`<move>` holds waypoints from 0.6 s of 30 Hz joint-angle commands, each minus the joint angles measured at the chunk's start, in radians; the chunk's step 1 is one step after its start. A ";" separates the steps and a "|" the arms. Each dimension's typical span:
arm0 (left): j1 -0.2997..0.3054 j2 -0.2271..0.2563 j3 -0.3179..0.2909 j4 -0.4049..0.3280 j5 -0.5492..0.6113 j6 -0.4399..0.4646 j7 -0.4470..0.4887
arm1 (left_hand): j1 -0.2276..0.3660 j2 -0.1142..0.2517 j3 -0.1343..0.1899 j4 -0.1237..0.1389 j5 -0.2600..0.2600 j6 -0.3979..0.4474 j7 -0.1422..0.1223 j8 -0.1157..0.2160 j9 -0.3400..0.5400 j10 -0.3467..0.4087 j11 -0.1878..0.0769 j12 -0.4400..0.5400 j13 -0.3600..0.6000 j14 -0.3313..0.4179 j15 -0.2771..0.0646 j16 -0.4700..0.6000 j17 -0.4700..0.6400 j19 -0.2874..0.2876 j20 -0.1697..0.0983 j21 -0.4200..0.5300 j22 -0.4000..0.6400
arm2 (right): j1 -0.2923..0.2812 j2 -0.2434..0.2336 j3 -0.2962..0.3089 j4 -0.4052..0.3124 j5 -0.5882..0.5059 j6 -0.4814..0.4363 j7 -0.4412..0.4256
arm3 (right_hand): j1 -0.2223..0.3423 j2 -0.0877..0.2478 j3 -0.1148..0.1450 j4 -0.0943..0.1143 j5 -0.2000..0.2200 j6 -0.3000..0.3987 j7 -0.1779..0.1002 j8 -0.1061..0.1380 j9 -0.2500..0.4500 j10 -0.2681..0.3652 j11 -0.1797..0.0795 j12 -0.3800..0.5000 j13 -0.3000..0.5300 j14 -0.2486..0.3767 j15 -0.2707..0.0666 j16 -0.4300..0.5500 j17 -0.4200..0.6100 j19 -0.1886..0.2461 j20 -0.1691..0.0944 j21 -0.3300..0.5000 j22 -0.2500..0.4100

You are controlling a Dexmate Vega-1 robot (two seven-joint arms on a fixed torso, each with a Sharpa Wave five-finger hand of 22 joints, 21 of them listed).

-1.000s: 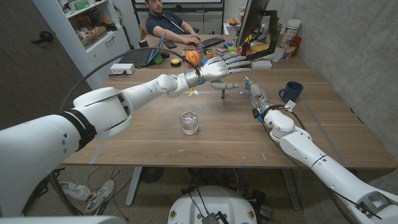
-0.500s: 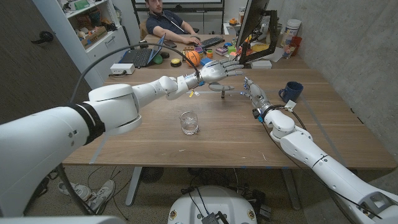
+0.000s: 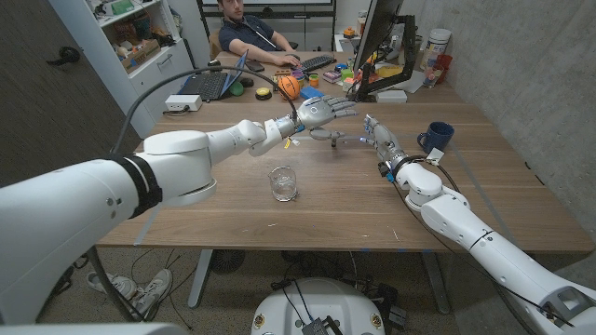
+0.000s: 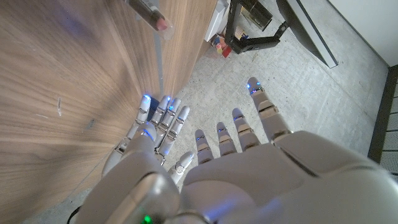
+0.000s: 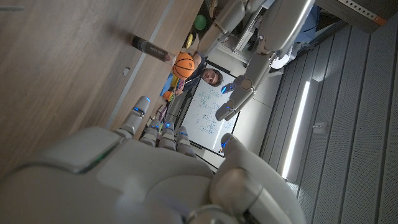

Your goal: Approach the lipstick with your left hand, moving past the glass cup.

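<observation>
Lipstick (image 3: 326, 133) stood upright on the desk (image 3: 484, 200) toward the far edge, near the middle of its width, with the left hand (image 3: 321, 112) held above it, fingers spread, holding nothing. Glass cup (image 3: 283, 183) stood upright nearer the front edge, under the left forearm and well apart from the lipstick. Right hand (image 3: 380, 141) was held above the desk just beside the lipstick toward the right edge, fingers extended and empty; a blue mug (image 3: 438, 137) stood near the right edge.

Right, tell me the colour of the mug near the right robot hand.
Dark blue ceramic mug, standing on the wooden table; the head view shows it best.
</observation>
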State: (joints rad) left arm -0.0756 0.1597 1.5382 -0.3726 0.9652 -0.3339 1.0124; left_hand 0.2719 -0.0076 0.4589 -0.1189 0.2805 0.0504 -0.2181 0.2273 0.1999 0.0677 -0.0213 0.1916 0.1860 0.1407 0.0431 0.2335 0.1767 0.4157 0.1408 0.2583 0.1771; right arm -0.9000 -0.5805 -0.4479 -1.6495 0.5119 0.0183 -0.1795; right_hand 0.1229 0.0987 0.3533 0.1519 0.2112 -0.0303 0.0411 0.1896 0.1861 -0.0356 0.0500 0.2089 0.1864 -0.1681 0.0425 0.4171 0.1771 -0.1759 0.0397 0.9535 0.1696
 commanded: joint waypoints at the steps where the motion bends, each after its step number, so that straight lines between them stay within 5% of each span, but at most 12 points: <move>1: 0.023 -0.012 0.057 0.019 -0.101 -0.010 -0.040 | 0.017 0.000 0.001 -0.008 -0.001 0.009 -0.002 -0.001 0.004 0.017 -0.001 0.007 0.002 0.022 -0.001 0.004 0.003 0.029 -0.012 0.003 0.000 | -0.002 -0.012 -0.001 -0.028 -0.004 -0.027 -0.012 | -0.010 0.002 -0.005 -0.003 0.008 0.010 0.003 0.000 0.003 0.007 0.001 -0.001 0.003 -0.061 0.004 -0.001 0.002 -0.114 0.010 -0.007 0.003; 11: 0.033 -0.021 0.073 0.020 -0.121 0.021 -0.064 | 0.019 0.025 0.006 0.000 0.001 0.108 0.000 0.029 0.005 0.121 -0.012 0.024 0.001 0.102 -0.045 0.014 0.004 0.101 -0.037 0.005 0.003 | -0.003 -0.019 0.000 -0.032 -0.002 -0.030 -0.004 | -0.015 -0.001 -0.010 -0.002 0.009 0.010 0.002 0.000 0.003 0.009 -0.001 -0.002 0.003 -0.058 0.004 -0.003 0.002 -0.114 0.013 -0.013 0.003; 18: 0.025 -0.026 0.081 0.020 -0.119 0.036 -0.069 | 0.023 0.033 0.009 0.000 0.001 0.123 -0.001 0.032 0.005 0.126 -0.020 0.020 0.002 0.106 -0.055 0.010 0.004 0.103 -0.045 0.001 0.004 | -0.003 -0.023 0.001 -0.032 0.001 -0.034 -0.001 | -0.018 -0.003 -0.012 -0.001 0.010 0.010 0.000 -0.001 0.003 0.009 -0.002 -0.004 0.003 -0.057 0.007 -0.005 0.002 -0.115 0.015 -0.017 0.003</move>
State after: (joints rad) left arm -0.0490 0.1423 1.6016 -0.3551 0.8612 -0.3199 0.9587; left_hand 0.2925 0.0138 0.4589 -0.1188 0.2805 0.1649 -0.2175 0.2527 0.2026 0.1852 -0.0358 0.2118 0.1861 0.2434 -0.0079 0.2419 0.1794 0.5078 0.1015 0.2584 0.1795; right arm -0.9014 -0.5980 -0.4484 -1.6795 0.5110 -0.0135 -0.1865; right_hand 0.1078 0.0973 0.3448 0.1520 0.2113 -0.0304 0.0411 0.1897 0.1862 -0.0304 0.0446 0.2089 0.1887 -0.1680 0.0425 0.4171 0.1771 -0.1706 0.0449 0.9387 0.1696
